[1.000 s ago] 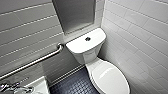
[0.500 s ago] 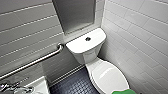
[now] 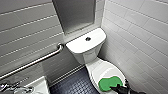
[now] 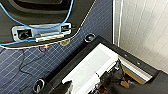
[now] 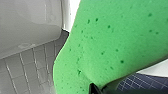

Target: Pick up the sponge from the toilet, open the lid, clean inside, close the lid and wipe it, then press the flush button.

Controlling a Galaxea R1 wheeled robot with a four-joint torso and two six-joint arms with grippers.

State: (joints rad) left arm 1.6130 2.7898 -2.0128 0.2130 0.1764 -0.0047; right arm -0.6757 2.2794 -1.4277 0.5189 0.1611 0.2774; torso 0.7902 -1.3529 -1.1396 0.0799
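Note:
The white toilet (image 3: 85, 47) stands in the corner with its lid (image 3: 103, 70) down. The round dark flush button (image 3: 88, 38) sits in the middle of the tank top. The bright green sponge (image 3: 109, 83) is held above the near end of the lid. My right gripper (image 3: 120, 88), dark, reaches in from the lower right and is shut on the sponge's near edge. In the right wrist view the sponge (image 5: 117, 42) is very close, with a dark fingertip (image 5: 94, 89) at its edge. My left gripper is open, and the left wrist view looks down on the dark floor (image 4: 22, 65).
A metal grab bar (image 3: 37, 61) runs along the left wall. A white sink (image 3: 38, 86) with a chrome tap (image 3: 12, 88) sits at the lower left. White tiled walls close in on both sides. Dark studded floor (image 3: 75, 85) lies between sink and toilet.
The sponge and the right gripper now show above the lid's near end; I cannot make them out there in the earliest frame. The toilet and the view have not shifted.

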